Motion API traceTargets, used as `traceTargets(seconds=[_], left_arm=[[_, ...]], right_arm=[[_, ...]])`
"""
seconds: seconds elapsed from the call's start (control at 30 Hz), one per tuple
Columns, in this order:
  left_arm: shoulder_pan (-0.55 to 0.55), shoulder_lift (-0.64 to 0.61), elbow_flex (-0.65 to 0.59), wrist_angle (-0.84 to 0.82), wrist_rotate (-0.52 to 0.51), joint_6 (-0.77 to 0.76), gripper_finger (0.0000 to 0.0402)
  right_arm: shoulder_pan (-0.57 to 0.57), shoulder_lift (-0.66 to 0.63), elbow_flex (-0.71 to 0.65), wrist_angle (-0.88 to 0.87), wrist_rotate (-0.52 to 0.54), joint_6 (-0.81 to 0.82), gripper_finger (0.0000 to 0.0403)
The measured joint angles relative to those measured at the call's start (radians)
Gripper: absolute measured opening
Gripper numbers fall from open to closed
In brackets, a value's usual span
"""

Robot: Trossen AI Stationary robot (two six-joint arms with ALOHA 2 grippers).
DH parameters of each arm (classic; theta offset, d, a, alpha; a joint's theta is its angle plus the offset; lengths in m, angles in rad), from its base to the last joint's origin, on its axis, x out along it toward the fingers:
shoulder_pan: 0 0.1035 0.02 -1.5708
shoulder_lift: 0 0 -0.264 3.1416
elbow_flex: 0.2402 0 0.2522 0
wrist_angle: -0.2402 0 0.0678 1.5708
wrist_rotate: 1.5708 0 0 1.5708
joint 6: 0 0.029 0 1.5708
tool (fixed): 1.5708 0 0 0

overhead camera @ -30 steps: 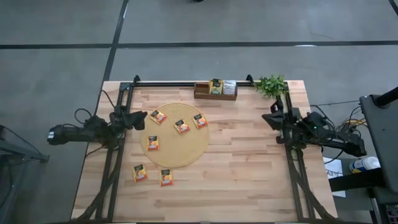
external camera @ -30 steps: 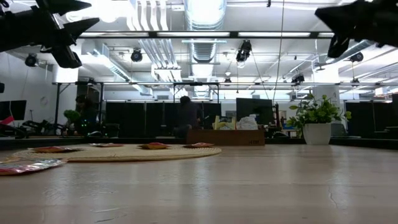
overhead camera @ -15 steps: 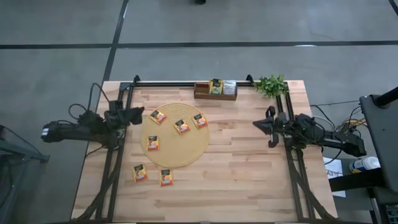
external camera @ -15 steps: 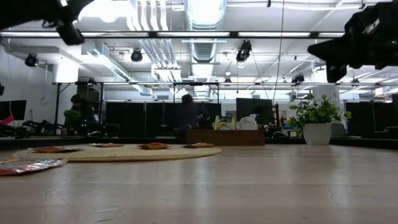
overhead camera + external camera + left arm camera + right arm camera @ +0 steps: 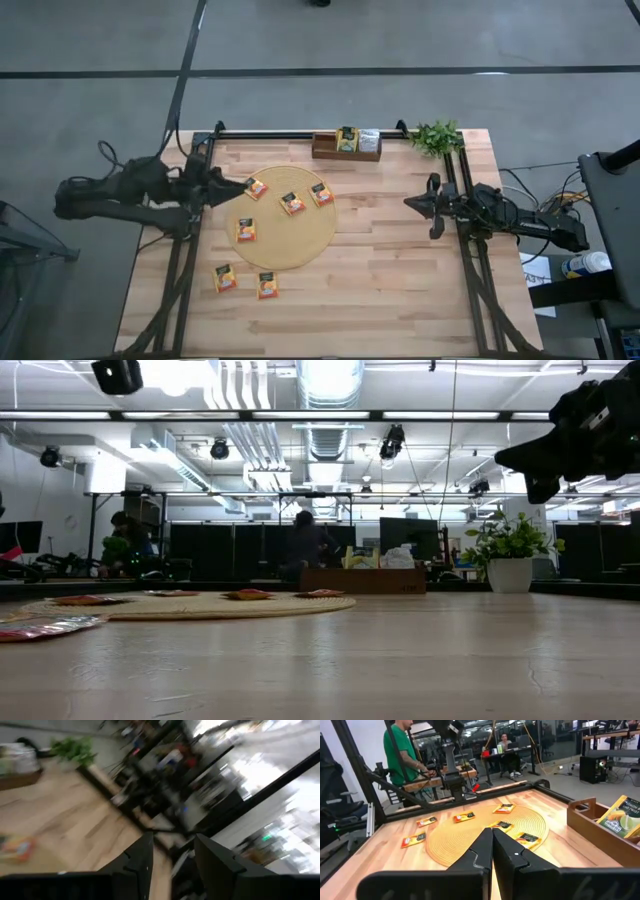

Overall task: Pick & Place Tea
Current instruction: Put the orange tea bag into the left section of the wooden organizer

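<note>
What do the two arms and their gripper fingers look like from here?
Both arms are dark, jointed, trailing loose black cables. The left gripper has two black, angular, faceted fingers. The right gripper has matching black wedge-shaped fingers. Pale markings show on the right gripper.

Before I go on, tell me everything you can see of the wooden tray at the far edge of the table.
The wooden tray is a low, dark brown box of wood, long and narrow, open on top, with a divider wall and a raised end showing in the right wrist view. It stands flat against the table's far edge, left of the potted plant, apart from the round mat. A green-yellow sachet and a white sachet stand upright inside. Its left part looks empty. No end effector touches it.
</note>
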Motion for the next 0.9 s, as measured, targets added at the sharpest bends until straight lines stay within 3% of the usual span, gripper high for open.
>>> traceTargets(seconds=[0.2,0.43,0.53,0.77,0.9], left_arm=[[-0.001,0.14,0.265,-0.37,0.04,0.086,0.0138],[-0.004,0.309,0.464,-0.727,0.22,0.156,0.0138],[-0.014,0.356,0.499,-0.804,0.266,0.158,0.0138],[-0.059,0.397,0.481,-0.913,0.265,0.1,0.0138],[-0.106,0.405,0.457,-1.001,0.201,0.021,0.0138]], right_arm=[[0.0,0.001,0.0,0.0,0.0,0.003,0.0009],[0.0,0.001,0.0,0.0,-0.001,0.003,0.0009],[0.0,0.001,0.0,0.0,-0.001,0.003,0.0009],[0.0,0.001,0.0,0.0,-0.001,0.002,0.0009],[0.0,0.001,0.0,-0.001,-0.001,0.002,0.0009]])
